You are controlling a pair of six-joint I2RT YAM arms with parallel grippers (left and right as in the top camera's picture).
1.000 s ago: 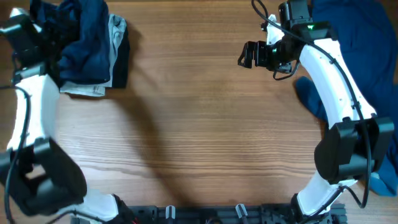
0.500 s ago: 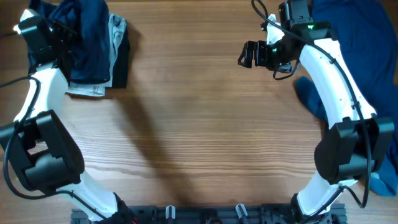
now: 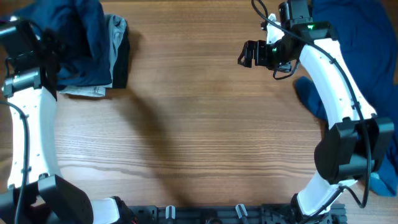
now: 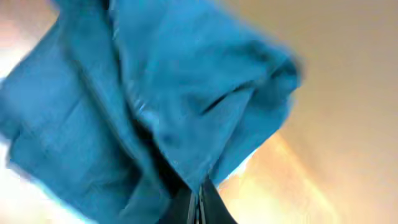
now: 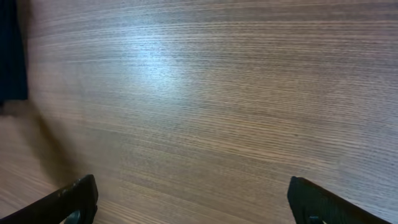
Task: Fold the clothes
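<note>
Left hand (image 4: 199, 205) tight on blue garment (image 4: 155, 106), right hand (image 5: 193, 202) wide open above table (image 5: 205, 93)

No legible text, brand, number or sign anywhere, nothing readable on the blue garment (image 4: 155, 93), on the stacked clothes (image 3: 117, 59), or on the wooden table (image 3: 186, 124)

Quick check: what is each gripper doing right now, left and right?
Left gripper: shut on the blue garment.
Right gripper: open, holding nothing.
</note>
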